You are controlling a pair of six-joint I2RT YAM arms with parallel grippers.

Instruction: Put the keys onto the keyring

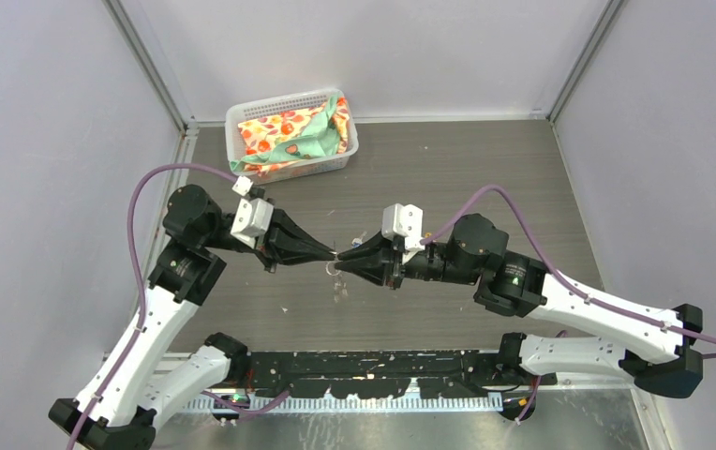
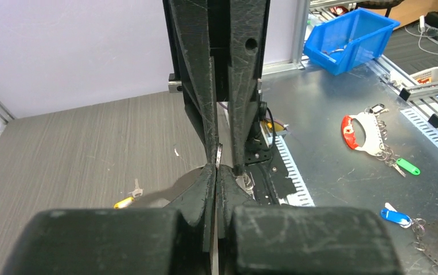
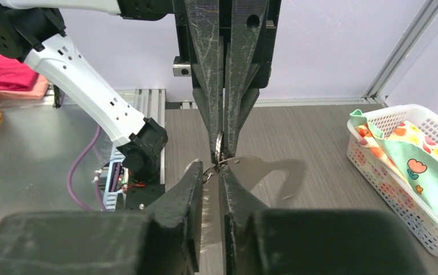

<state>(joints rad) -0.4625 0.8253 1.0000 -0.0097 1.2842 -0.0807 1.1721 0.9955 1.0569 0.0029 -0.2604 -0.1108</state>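
no legible text, label, brand, number or sign on anything in any view

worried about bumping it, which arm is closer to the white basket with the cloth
Left. The left arm's wrist sits just in front of the basket; the right arm lies farther off to its right.

We logged a white basket [image 1: 309, 166] upper left, orange-floral and green cloth [image 1: 289, 131], grey woodgrain table [image 1: 448, 187], yellow-headed key [image 2: 124, 201].
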